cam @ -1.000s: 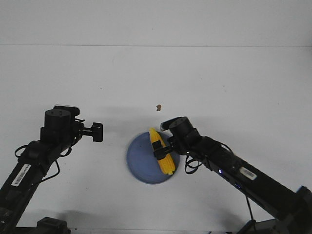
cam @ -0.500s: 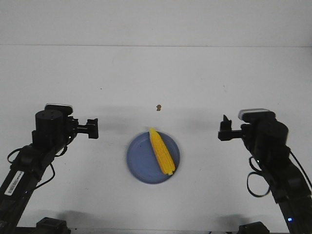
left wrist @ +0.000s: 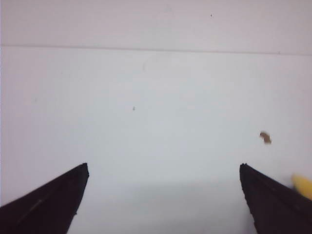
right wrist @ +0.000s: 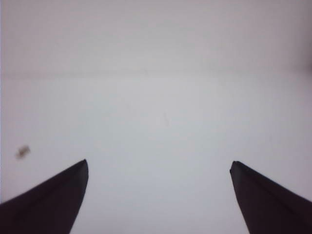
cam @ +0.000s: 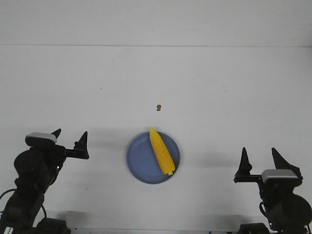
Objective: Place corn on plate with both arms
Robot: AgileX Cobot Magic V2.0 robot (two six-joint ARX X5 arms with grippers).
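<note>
The yellow corn lies on the round blue plate at the table's front centre, pointed end toward the back. A sliver of the corn shows in the left wrist view. My left gripper is open and empty at the front left, well clear of the plate. My right gripper is open and empty at the front right, also well away from it. In both wrist views the fingers stand wide apart over bare table.
A tiny brown speck lies on the white table behind the plate; it also shows in the left wrist view and the right wrist view. The table's far edge meets a white wall.
The right gripper let go of the corn on the plate earlier. Both arms have since drawn back toward the front corners, and both grippers now stand open.
</note>
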